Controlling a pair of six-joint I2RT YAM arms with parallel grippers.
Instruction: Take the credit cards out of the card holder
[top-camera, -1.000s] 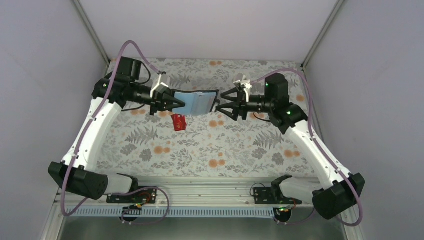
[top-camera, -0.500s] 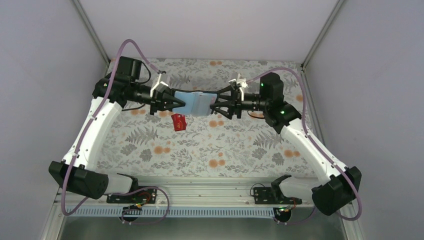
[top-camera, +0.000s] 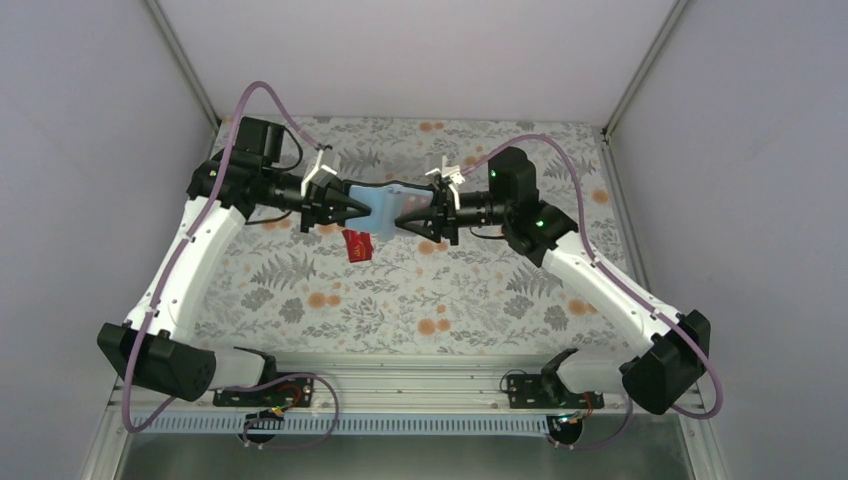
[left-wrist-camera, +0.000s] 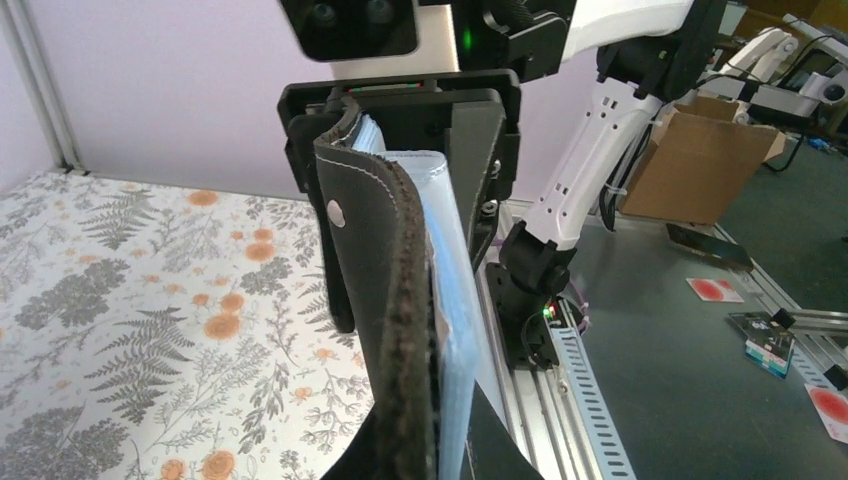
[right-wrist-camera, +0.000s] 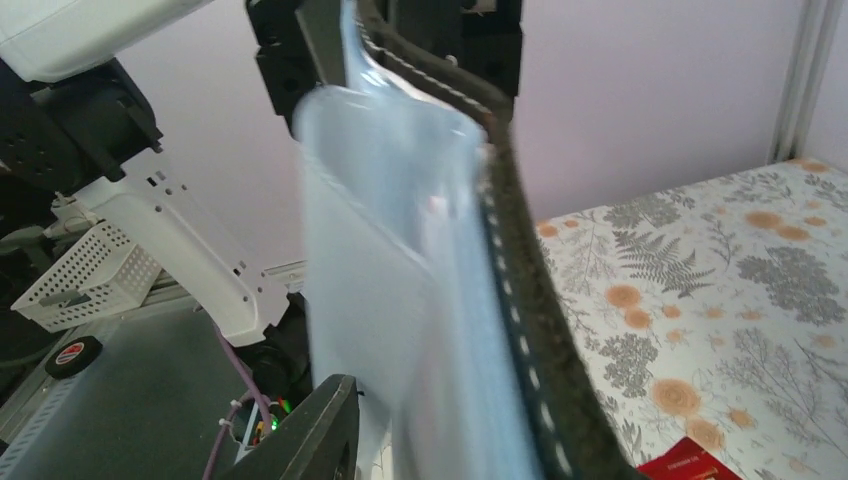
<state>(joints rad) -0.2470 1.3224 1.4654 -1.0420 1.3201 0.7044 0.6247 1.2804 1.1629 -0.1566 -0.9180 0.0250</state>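
Note:
The card holder (top-camera: 383, 205), black outside and light blue inside, hangs in the air above the back of the table between both grippers. My left gripper (top-camera: 347, 208) is shut on its left end; in the left wrist view the card holder (left-wrist-camera: 375, 260) stands on edge between that gripper's (left-wrist-camera: 430, 445) jaws. My right gripper (top-camera: 405, 214) has its jaws closed in on the right end. In the right wrist view one finger (right-wrist-camera: 320, 430) lies against the blurred blue face of the card holder (right-wrist-camera: 400, 300); the other finger is hidden. One red credit card (top-camera: 357, 245) lies on the cloth below, also seen at the lower right as the red card (right-wrist-camera: 690, 465).
A flowered cloth (top-camera: 450, 290) covers the table. A metal rail (top-camera: 420, 375) with both arm bases runs along the near edge. Beyond the table stand a cardboard box (left-wrist-camera: 690, 150) and a white mesh basket (right-wrist-camera: 75, 280).
My right arm has moved left to the holder, and its jaws have narrowed from wide open around the right end. The holder bent slightly. The left arm and the red card stayed put.

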